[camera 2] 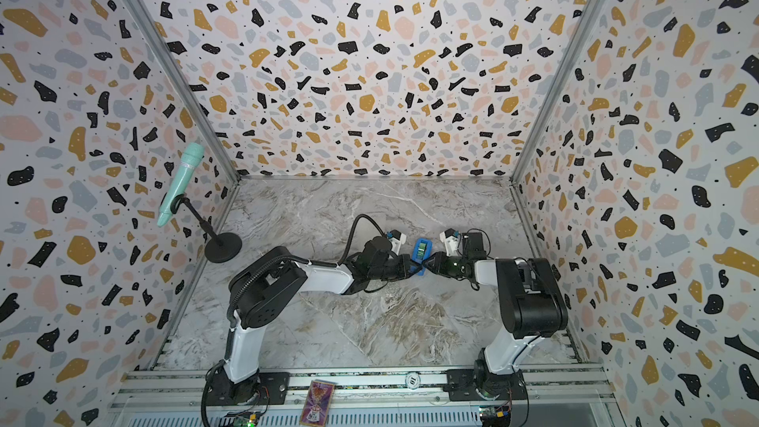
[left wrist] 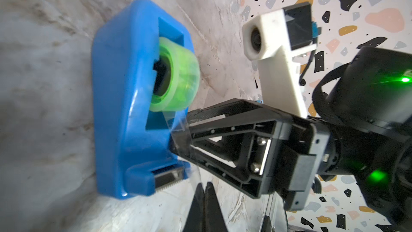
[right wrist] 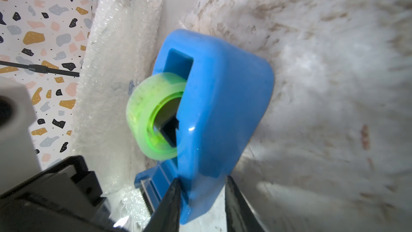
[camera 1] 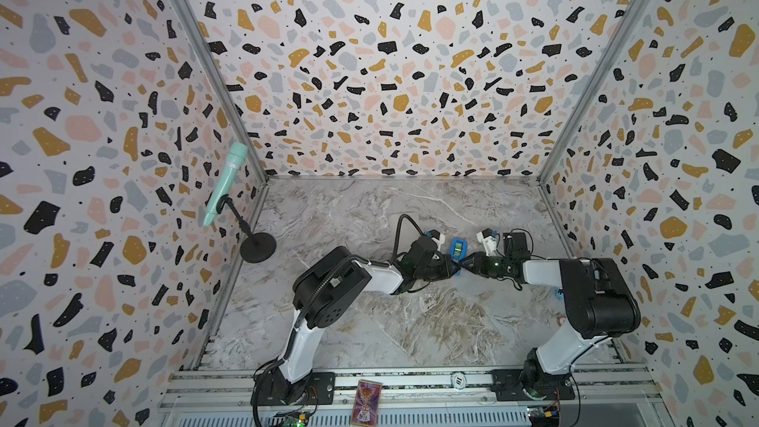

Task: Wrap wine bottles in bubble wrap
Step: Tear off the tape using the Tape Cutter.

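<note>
Dispenser of blue plastic (right wrist: 223,108) sits clamped in the right gripper (right wrist: 202,181); left gripper (left wrist: 206,197), clenched on the tape's end, is nearer the transparent bubble wrap (right wrist: 111,63) lying lengthwise beside it

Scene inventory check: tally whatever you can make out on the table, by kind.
tape dispenser: 1
tape roll: 1
bubble wrap sheet: 1
microphone on stand: 1
Total: 4

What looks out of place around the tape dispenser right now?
The green tape roll sits straight in the blue dispenser, seemingly on its seat. The right end effector grips the dispenser near its cutter. Nothing looks spilled or broken.
</note>
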